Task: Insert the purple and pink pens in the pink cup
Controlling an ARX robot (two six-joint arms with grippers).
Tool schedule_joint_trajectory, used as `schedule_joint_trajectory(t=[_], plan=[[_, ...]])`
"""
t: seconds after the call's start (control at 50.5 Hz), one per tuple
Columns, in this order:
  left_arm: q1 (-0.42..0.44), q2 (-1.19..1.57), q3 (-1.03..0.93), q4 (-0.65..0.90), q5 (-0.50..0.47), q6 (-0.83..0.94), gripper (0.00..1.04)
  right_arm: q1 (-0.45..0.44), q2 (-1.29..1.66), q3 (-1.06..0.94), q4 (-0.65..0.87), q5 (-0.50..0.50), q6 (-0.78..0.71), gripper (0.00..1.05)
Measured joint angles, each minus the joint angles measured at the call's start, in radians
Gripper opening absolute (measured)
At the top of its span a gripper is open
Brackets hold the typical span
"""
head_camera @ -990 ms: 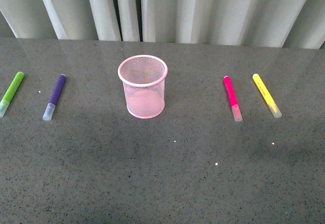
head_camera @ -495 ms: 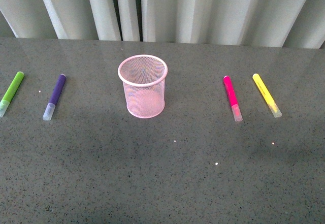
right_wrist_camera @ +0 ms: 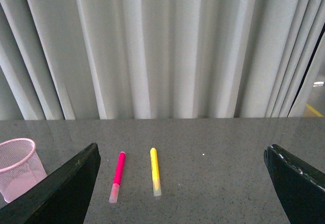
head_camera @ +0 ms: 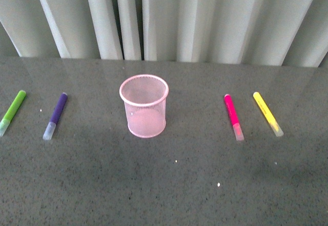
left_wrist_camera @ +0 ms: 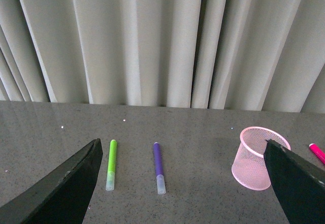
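Though unseen from the front, left fingers [left_wrist_camera: 61, 193] and right fingers [right_wrist_camera: 61, 193] wide apart, empty.

**Pink cup [head_camera: 146, 117] upright, purple pen [head_camera: 56, 114] and pink pen [head_camera: 233, 116] flat on either side**

Pink cup: light pink wire mesh, see-through, solid rim, slightly tapered toward the base; standing mouth up near the middle of the front view. Purple pen: dark purple barrel, translucent clear cap; lying well apart to the cup's left, cap end nearer the robot, far end angled slightly toward the cup. Pink pen: magenta barrel, same clear cap; lying well apart to the right, cap likewise nearer, far end also angled inward.
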Motion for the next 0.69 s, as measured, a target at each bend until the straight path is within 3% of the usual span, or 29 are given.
schedule_joint_trajectory(t=[0.495, 0.594, 0.693], plan=[[0.000, 0.002, 0.000, -0.002, -0.004, -0.001, 0.98, 0.000, 0.000, 0.000, 0.000, 0.000, 0.000, 0.98], [-0.015, 0.116, 0.060, -0.152, -0.085, -0.182, 0.98, 0.000, 0.000, 0.000, 0.000, 0.000, 0.000, 0.98], [-0.006, 0.280, 0.069, -0.090, -0.067, -0.371, 0.98, 0.000, 0.000, 0.000, 0.000, 0.000, 0.000, 0.98]])
